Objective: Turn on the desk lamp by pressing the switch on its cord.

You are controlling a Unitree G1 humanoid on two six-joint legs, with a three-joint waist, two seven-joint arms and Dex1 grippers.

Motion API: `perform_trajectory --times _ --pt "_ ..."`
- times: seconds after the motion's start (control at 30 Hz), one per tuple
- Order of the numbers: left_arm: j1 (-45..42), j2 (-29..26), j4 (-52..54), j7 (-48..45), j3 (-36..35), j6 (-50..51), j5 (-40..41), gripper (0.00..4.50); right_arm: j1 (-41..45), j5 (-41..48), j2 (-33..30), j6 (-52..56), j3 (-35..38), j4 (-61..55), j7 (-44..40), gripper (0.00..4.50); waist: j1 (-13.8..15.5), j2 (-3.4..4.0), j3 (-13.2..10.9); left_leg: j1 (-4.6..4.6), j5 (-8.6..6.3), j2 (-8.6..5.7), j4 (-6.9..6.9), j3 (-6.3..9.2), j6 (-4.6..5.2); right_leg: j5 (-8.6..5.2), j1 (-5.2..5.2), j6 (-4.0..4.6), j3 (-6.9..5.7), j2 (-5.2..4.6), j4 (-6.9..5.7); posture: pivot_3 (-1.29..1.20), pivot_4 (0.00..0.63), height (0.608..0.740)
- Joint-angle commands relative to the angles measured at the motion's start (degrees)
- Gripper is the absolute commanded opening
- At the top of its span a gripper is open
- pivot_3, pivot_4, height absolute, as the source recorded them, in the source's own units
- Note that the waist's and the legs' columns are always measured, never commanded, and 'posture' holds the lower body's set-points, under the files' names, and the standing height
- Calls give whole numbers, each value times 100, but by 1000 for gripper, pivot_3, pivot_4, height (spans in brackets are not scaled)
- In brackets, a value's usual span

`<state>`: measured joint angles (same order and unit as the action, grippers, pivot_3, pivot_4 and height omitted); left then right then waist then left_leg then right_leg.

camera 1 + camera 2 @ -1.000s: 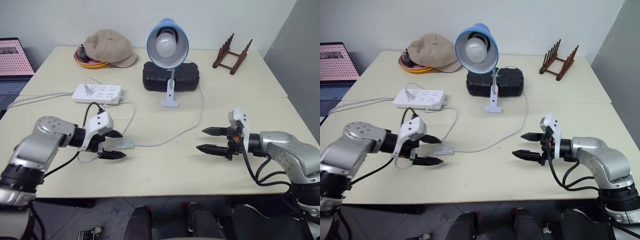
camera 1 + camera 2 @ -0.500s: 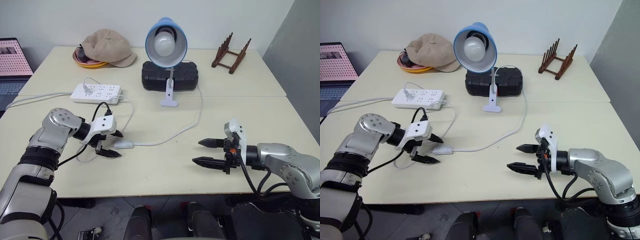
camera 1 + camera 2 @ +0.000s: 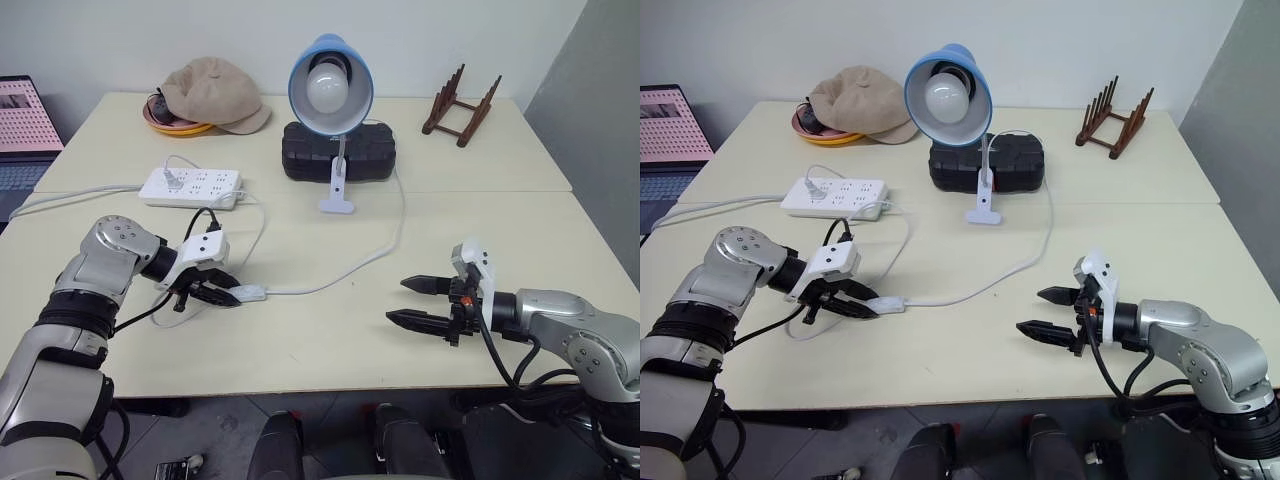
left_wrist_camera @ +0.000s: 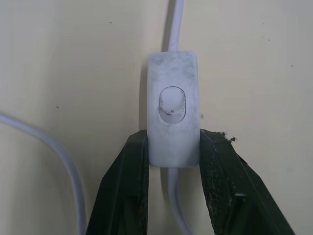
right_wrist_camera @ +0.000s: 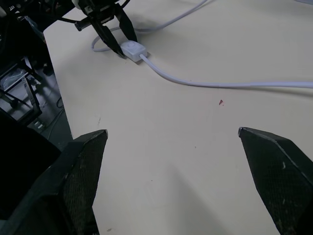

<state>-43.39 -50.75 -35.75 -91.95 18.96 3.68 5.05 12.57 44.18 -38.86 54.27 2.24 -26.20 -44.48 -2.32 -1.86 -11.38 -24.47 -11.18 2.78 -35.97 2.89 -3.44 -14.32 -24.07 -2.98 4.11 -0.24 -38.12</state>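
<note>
An orange dish [image 3: 178, 126] under a tan cap [image 3: 212, 92] holds something dark, far beyond both grippers. The left gripper [image 3: 232, 296] angles down, its fingers [image 4: 126, 196] clamped on the switch [image 4: 173, 122]. The right gripper [image 3: 414, 303] hovers level, spread wide, well apart from the cord [image 3: 345, 272]. The lamp [image 3: 331, 85] stands beyond both.

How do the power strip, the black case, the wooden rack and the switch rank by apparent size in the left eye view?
1. Black case, the largest.
2. Power strip.
3. Wooden rack; it stands farther back, so its place against the power strip is unsure.
4. Switch, plainly the smallest, though nearest the camera.
</note>
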Motion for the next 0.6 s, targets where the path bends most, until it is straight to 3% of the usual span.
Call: perform_trajectory --times 0.03,0.2,0.37,0.6 --pt "-278 317 1132 171 -449 1189 668 1092 -78 475 233 183 421 -281 362 4500 17 0 0 -3 0 0 -2 3 0 1 -1 -1 -2 1 0 0 150 740" --pt "-257 1417 2442 1718 -1051 2328 1183 1092 -23 1214 909 647 709 -352 1286 4500 67 -3 2 -14 0 -1 -15 14 0 9 2 -16 -6 1 1 0 150 740" --pt "441 2503 3469 3324 -1084 2536 1018 1092 193 2143 1697 1044 1037 -144 2687 4500 6 3 6 -6 0 -2 -10 12 0 12 3 -20 -1 2 -1 0 150 740" --pt "1021 3040 4088 4122 -845 2424 847 1092 805 3382 2527 1127 1207 461 4723 4500 -39 3 6 13 8 -2 -11 14 11 9 -1 -14 3 9 -50 0 150 740"
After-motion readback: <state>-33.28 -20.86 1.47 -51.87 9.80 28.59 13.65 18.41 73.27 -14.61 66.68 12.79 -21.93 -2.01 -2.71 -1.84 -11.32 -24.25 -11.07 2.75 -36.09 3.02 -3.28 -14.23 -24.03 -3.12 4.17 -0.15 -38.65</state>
